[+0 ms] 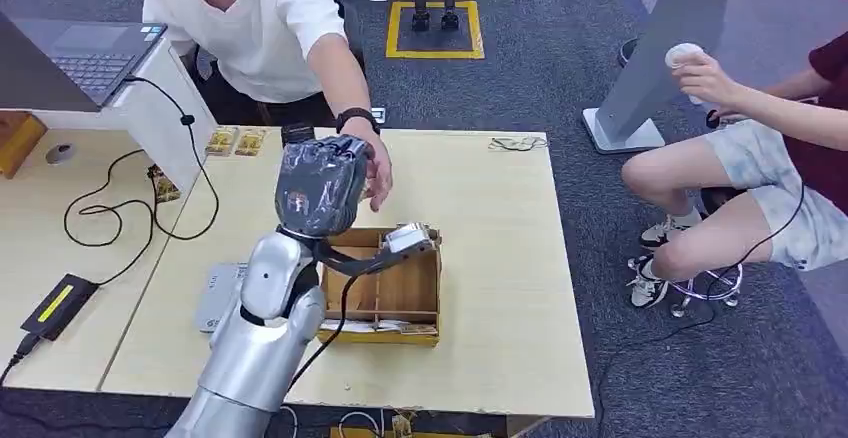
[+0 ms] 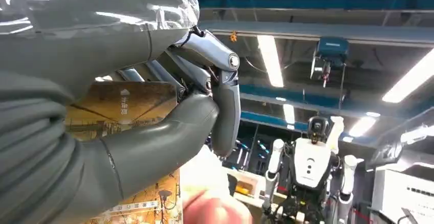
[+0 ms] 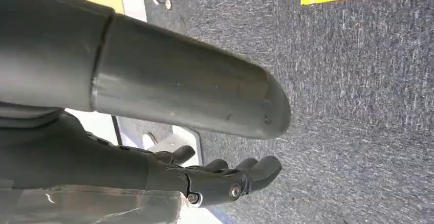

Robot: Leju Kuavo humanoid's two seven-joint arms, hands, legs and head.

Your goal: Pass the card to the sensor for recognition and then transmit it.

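Note:
My left hand [image 1: 320,186], wrapped in clear plastic, is raised above the table [image 1: 500,258]. In the left wrist view its thumb and fingers [image 2: 225,96] pinch a yellow-brown printed card [image 2: 128,106]. A person in a white shirt reaches an arm over the table, their hand [image 1: 378,170] right beside my left hand; a fingertip [image 2: 215,211] shows just below the card. A flat grey sensor pad [image 1: 218,296] lies on the table, partly hidden behind my left arm. My right hand [image 3: 225,180] hangs over the carpet with fingers apart and nothing in it.
A wooden divided box [image 1: 405,288] with cards sits mid-table under my left forearm. Two small cards [image 1: 235,141] lie at the far edge. A laptop [image 1: 85,58], cables and a black adapter [image 1: 58,303] occupy the left desk. Another person [image 1: 760,158] sits at the right.

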